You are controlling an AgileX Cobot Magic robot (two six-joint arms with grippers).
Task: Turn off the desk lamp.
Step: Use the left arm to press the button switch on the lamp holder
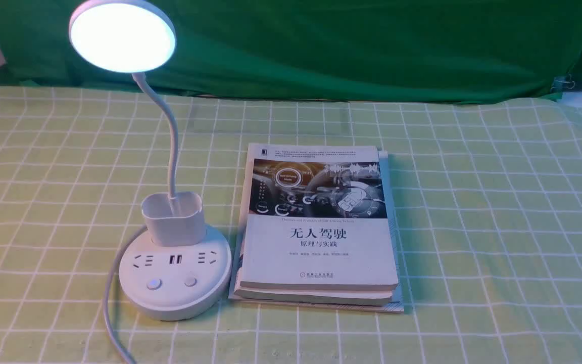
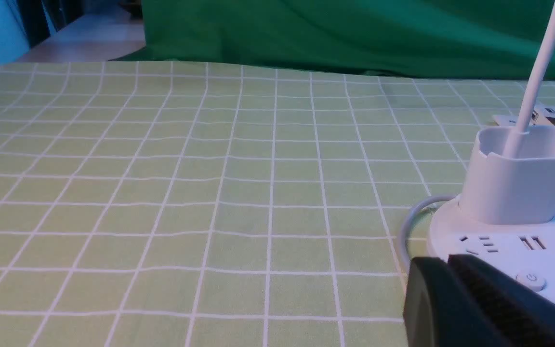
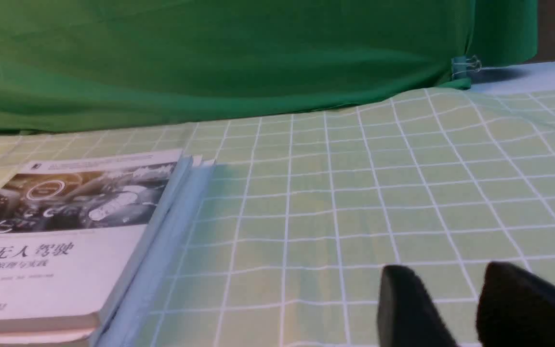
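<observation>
The desk lamp is lit; its round disc head (image 1: 122, 35) glows at the far left on a thin bent neck (image 1: 170, 136). The neck rises from a cup holder (image 1: 174, 218) on the round base (image 1: 205, 293). The base has sockets and two buttons, a left one (image 1: 154, 283) and a right one (image 1: 190, 280). In the left wrist view my left gripper (image 2: 446, 262) is shut and empty, its tips close in front of the base (image 2: 499, 241), beside the power button (image 2: 530, 280). My right gripper (image 3: 443, 282) is open and empty above the cloth, right of the book.
A stack of books (image 1: 319, 227) lies just right of the lamp base; it also shows in the right wrist view (image 3: 65, 241). The lamp's white cable (image 1: 111, 303) curves off the front edge. A green checked cloth (image 1: 498, 227) covers the table; a green backdrop (image 1: 372, 45) hangs behind.
</observation>
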